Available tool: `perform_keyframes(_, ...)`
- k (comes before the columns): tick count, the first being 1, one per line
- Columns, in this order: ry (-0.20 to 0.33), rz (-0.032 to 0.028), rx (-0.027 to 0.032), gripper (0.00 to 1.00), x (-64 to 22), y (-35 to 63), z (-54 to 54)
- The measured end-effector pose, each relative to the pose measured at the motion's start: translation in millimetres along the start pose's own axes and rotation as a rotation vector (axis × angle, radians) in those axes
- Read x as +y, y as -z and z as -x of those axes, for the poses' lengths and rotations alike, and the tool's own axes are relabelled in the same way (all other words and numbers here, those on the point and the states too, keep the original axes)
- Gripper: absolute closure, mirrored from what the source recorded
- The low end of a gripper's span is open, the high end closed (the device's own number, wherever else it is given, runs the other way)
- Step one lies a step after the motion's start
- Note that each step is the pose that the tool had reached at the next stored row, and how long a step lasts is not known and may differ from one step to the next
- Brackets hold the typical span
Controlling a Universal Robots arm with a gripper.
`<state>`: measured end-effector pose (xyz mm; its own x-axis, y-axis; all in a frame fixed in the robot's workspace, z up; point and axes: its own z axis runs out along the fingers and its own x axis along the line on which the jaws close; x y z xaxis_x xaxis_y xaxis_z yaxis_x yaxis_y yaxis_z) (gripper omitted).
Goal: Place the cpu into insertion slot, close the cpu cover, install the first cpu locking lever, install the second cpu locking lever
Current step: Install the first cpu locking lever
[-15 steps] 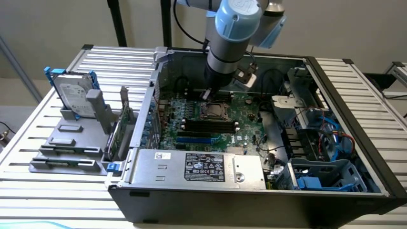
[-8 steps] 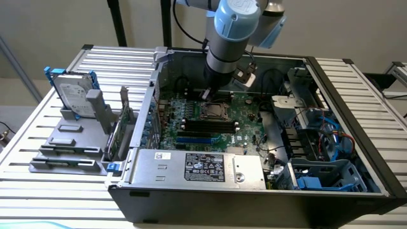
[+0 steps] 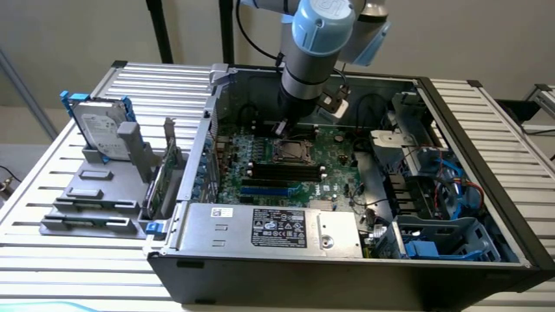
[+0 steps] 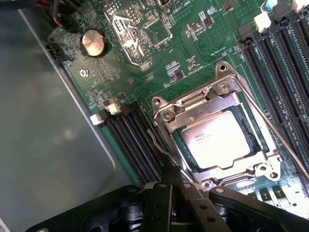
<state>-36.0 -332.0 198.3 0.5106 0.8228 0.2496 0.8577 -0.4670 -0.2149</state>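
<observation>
Cpu [image 4: 219, 137] under closed cpu cover [image 4: 192, 107]; gripper [image 4: 177, 188] at insertion slot [image 4: 210, 183] edge nr lever [image 4: 159, 146], grip unclear.

cpu [image 4: 219, 137] seated | cpu cover [image 4: 192, 107] down (framing it) | pincer [image 4: 175, 182] near lever [image 4: 159, 143]

Nothing here is legible enough to quote. Labels seen from the exterior view: a black sticker [image 3: 279, 227] with white print and logo marks on the power supply [image 3: 208, 229] at the near side, a small white barcode-type sticker [image 3: 223, 212] by its corner toward the exterior view's left, and a white label [image 3: 93, 125] on the hard drive [image 3: 87, 107] standing far off at the exterior view's left. The wrist view shows faint dark print lines on the cpu [image 4: 219, 140] face and white silkscreen on the motherboard [image 4: 145, 82], all too small to make out.
</observation>
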Motion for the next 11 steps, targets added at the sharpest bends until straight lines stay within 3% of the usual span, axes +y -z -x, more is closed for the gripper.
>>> perform_keyframes(11, -0.001, 0.0013, -0.0054, 0.89, 6.3, 0.5, -3.7)
